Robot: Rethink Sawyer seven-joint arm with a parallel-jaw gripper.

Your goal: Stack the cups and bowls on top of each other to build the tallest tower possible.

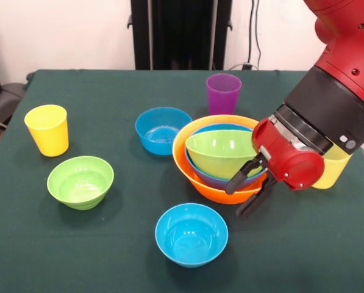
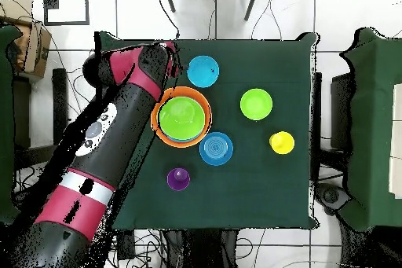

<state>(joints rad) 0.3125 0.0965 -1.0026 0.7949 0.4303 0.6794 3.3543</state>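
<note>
The tower is an orange bowl [image 1: 197,174] holding a large blue bowl [image 1: 213,179] and a medium green bowl [image 1: 221,149]; it also shows in the overhead view [image 2: 183,115]. My gripper [image 1: 247,190] hangs at the tower's near right rim, open and empty. A purple cup [image 1: 223,93] stands behind the tower. An opaque yellow cup [image 1: 47,129] stands at the left. The pale yellow cup [image 1: 333,170] is mostly hidden behind my wrist. A small green bowl [image 1: 80,182] and two small blue bowls [image 1: 163,130] [image 1: 191,234] sit apart on the cloth.
The green cloth table [image 1: 108,91] runs on past the front blue bowl to the bottom of the front view. My arm [image 2: 118,123] crosses the table's left side in the overhead view and covers the pale cup there. A black stand [image 1: 180,33] is behind the table.
</note>
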